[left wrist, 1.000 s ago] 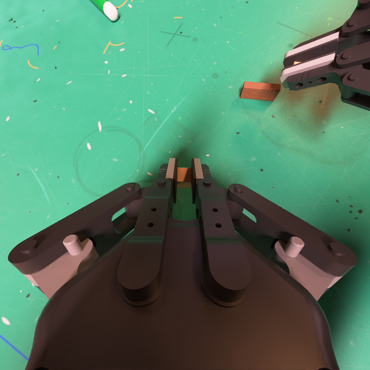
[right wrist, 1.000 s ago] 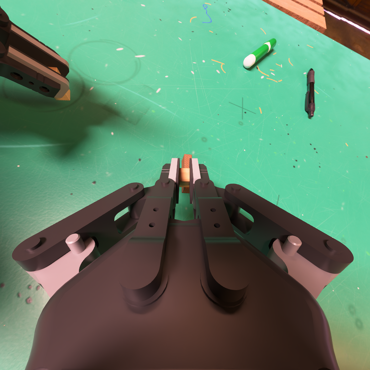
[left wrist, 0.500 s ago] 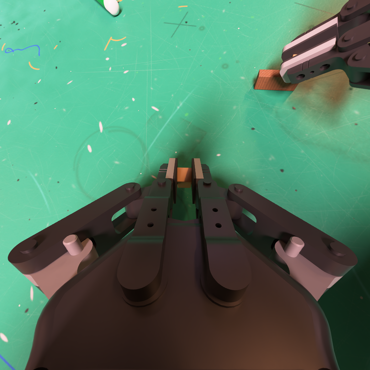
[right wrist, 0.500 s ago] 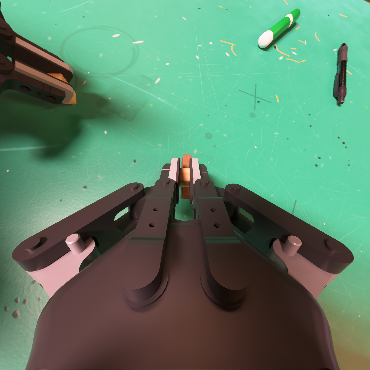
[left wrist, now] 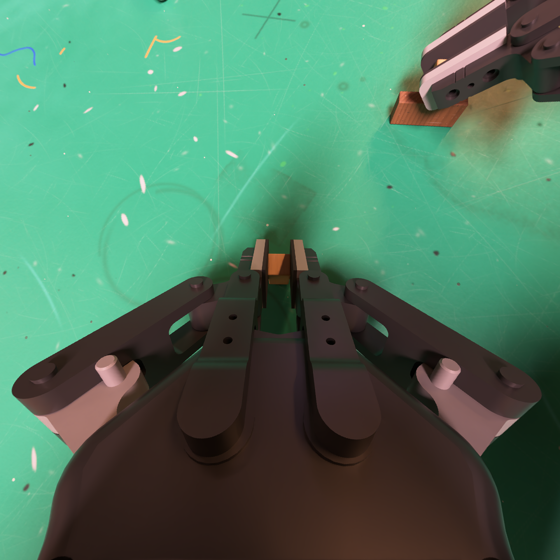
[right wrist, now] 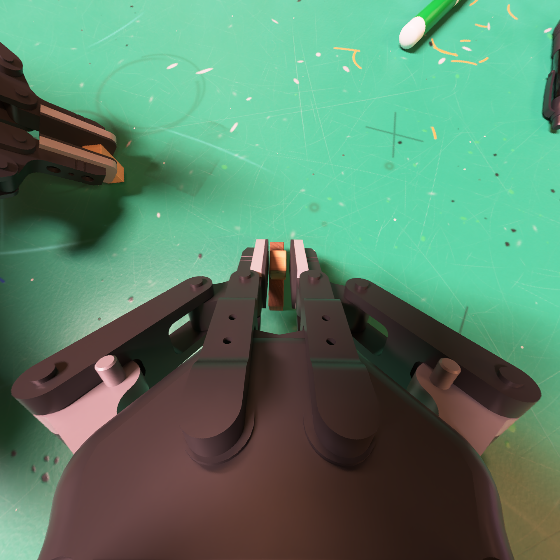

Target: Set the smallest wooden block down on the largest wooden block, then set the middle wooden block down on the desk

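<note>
My left gripper is shut on an orange wooden block and holds it just above the green desk mat. It also shows in the right wrist view at the left, with the orange block at its tips. My right gripper straddles a small pale block that sits on the long reddish-brown block. Its pads stand slightly apart from the small block. In the left wrist view the right gripper is at the upper right, over the reddish-brown block lying on the mat.
A green and white marker lies at the far right, and a black pen at the right edge. The green mat carries scratches, pen marks and specks. Open mat lies between the two grippers.
My right gripper has come down onto the reddish-brown block with the small block, and its fingers have parted a little. My left gripper keeps its hold and has come down lower.
</note>
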Motion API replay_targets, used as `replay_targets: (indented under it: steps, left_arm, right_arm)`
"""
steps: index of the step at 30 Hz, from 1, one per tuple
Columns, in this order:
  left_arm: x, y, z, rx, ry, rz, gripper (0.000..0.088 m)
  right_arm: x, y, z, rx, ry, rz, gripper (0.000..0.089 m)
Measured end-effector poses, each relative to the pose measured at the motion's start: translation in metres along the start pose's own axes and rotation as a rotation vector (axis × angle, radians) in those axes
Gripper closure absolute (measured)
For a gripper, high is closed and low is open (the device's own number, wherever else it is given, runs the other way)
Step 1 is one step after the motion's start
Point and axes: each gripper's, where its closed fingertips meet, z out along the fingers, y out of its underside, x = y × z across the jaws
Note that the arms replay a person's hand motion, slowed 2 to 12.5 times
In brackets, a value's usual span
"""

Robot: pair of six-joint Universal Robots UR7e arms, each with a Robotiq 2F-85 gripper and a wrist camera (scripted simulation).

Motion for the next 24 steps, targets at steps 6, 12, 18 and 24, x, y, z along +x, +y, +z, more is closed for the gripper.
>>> replay_targets:
  steps: [6,12,18,24]
  left_arm:
    - [0.002,0.007,-0.005,-0.011,0.047,-0.027,0.0722]
    - [0.010,0.013,-0.009,-0.045,0.158,-0.027,0.0707]
    - [0.008,0.012,-0.014,-0.052,0.238,-0.016,0.0644]
    - [0.008,0.005,-0.018,-0.006,0.316,-0.061,0.0557]
  right_arm:
    - [0.000,0.008,-0.006,-0.024,-0.040,0.009,0.0642]
    - [0.004,0.016,-0.017,-0.034,-0.064,0.006,0.0588]
    - [0.011,0.014,-0.024,-0.003,-0.084,-0.006,0.0577]
    - [0.010,0.002,-0.024,0.054,-0.162,0.029,0.0527]
